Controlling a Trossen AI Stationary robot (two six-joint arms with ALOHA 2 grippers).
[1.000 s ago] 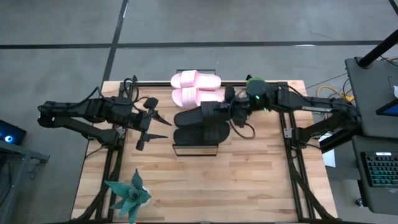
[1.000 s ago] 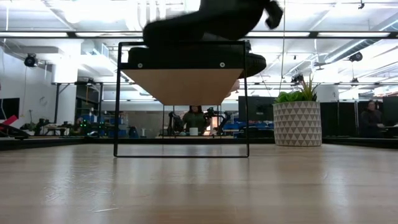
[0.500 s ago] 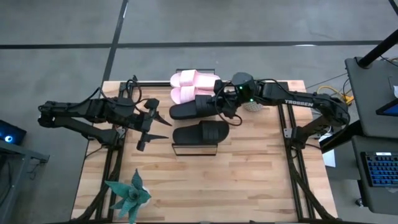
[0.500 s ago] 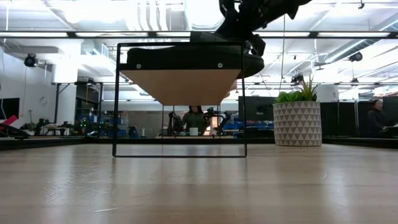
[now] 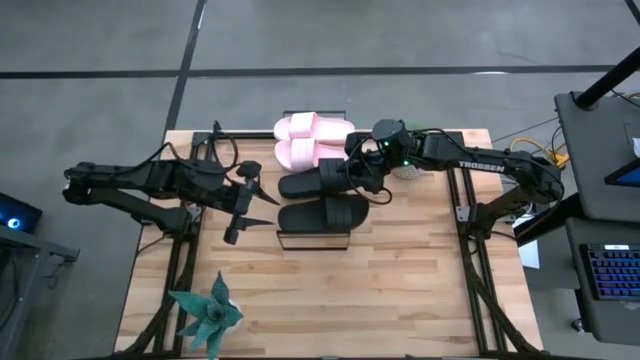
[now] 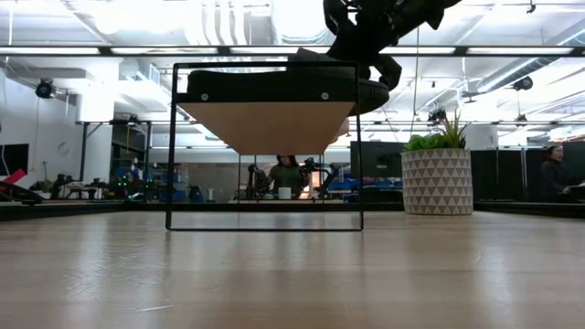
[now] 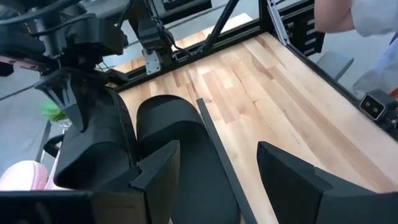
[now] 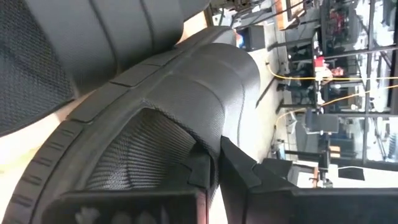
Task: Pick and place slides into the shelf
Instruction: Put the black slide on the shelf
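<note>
Two pale pink slides [image 5: 315,140] lie side by side on the far half of the shelf [image 5: 314,241]. One black slide [image 5: 323,213] lies on the shelf's near part, its right end overhanging. My right gripper [image 5: 358,176] is shut on the second black slide [image 5: 315,181], between the pink pair and the first black one, low over the shelf top [image 6: 274,123]. I cannot tell whether it rests there. My left gripper [image 5: 247,206] is open and empty, left of the shelf, fingers pointing at it; both black slides show in its wrist view [image 7: 155,143]. My right gripper pinches the black slide's wide strap at its edge [image 8: 208,146], one finger [image 8: 198,171] under the strap and one [image 8: 242,169] on its outer face. The fingers come from the table's right, slanting down. The slide lies about level, lengthwise left to right.
A white patterned pot with a green plant [image 6: 437,178] stands right of the shelf, under my right arm [image 5: 470,165]. A teal artificial plant [image 5: 206,315] stands at the near left corner. The near half of the table [image 5: 400,300] is bare wood. People show in the room beyond.
My right gripper has brought the held black slide down from well above the shelf to just over its top. It has also moved it toward the table's far edge, next to the pink pair. The gripper stays shut on the strap.
</note>
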